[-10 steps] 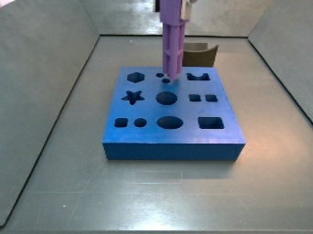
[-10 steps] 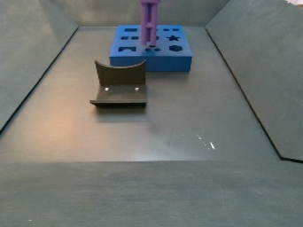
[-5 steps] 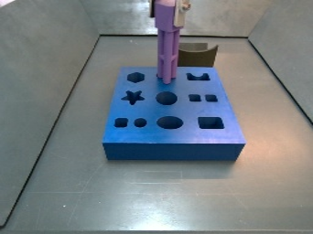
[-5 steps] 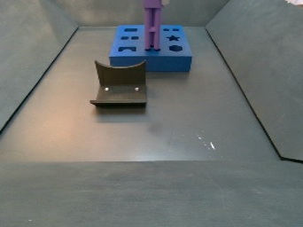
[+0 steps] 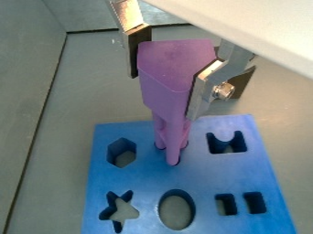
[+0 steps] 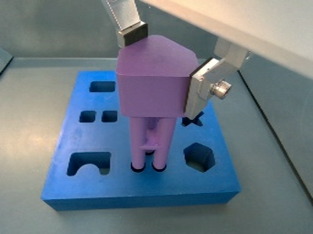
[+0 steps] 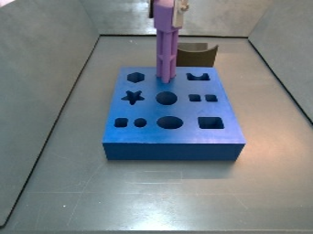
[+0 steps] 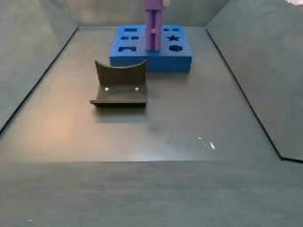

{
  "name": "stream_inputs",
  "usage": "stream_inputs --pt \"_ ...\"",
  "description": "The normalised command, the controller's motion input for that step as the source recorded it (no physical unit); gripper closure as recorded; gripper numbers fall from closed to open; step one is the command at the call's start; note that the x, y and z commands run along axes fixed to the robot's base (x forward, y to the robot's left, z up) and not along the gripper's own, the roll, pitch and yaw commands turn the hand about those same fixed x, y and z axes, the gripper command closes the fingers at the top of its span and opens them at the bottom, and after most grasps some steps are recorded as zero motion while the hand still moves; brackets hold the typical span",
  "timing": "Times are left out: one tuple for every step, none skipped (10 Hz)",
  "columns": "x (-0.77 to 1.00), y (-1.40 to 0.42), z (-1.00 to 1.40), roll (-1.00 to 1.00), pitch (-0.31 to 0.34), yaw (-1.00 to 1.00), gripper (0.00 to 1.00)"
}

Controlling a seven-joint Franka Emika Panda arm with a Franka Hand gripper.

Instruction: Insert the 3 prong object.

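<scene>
Insertion is the step I am working on. My claw [image 5: 171, 69] is pinching the 3 prong object [image 5: 170, 91] by its thick upper end, with the silver fingers [image 6: 203, 80] pressing on opposite faces, and I am holding it upright over the blue block [image 7: 171, 114].

In both wrist views the light-purple rods are pointing straight down at the block, and their tips [image 6: 149, 164] are sitting right at the small round holes between the hexagon hole [image 6: 200, 156] and the arch-shaped hole [image 6: 84, 164]. I cannot tell from these views whether the tips are already entering the holes or only touching the top face.

In a side view the piece [image 7: 166, 53] is standing tall over the back row of the block, so most of its length is not yet down, as I judge it. The brown curved block [image 8: 120, 85] is lying well apart on the surface [image 8: 178, 133], out of my way.

Next I am going to need a straight downward push, keeping the rods vertical and lined up with their holes, and releasing only once the piece is seated.
</scene>
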Motion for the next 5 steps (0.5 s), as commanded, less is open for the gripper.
stream_inputs --pt "0.00 0.09 -0.19 0.00 0.000 0.01 1.00" --pt "0.00 0.07 -0.22 0.00 0.000 0.00 1.00" --pt "0.00 0.00 -0.28 0.00 0.000 0.00 1.00" --pt "0.01 0.00 -0.28 -0.02 -0.013 -0.30 1.00" --pt "0.00 0.00 -0.29 -0.03 -0.021 -0.51 1.00"
